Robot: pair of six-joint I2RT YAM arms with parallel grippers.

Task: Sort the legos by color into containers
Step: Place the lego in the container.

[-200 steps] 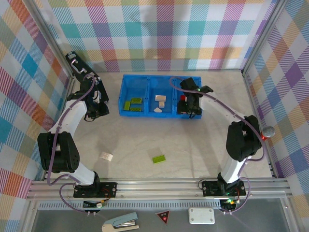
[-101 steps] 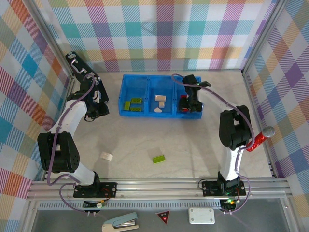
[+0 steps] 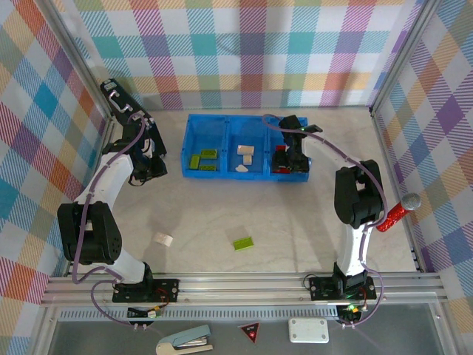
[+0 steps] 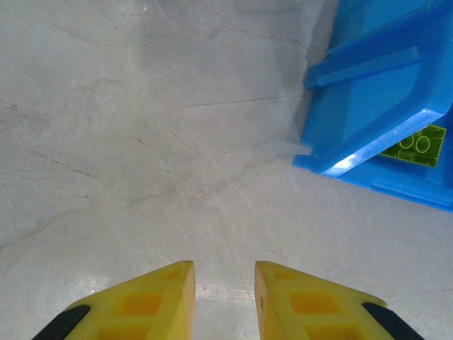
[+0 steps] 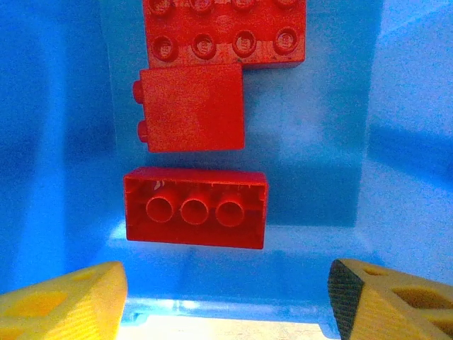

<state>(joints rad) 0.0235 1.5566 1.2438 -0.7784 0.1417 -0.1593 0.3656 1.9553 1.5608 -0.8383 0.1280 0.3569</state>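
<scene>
The left gripper (image 4: 224,276) hangs low over the bare counter (image 4: 141,142), just left of the blue tray (image 3: 214,118). Its jaws are drawn almost together and grasp nothing, and it has not shifted in the last second. Nearer the arm bases, a loose cream brick (image 3: 163,239) lies on the counter. Further right lies a loose green brick (image 3: 242,242). Both are well apart from the tray.

In the tray, the left compartment holds green bricks (image 3: 203,157) and the middle one holds cream bricks (image 3: 244,151). Over the right compartment, the right gripper (image 5: 226,287) has spread its jaws wider during the last second and now stands released. An upturned red brick (image 5: 195,205) lies free just beyond its fingertips, next to the other red bricks (image 5: 195,106).

That looks like a red brick just delivered to its own colour. By this reading only the two strays on the counter remain to sort, cream to the middle and green to the left.
</scene>
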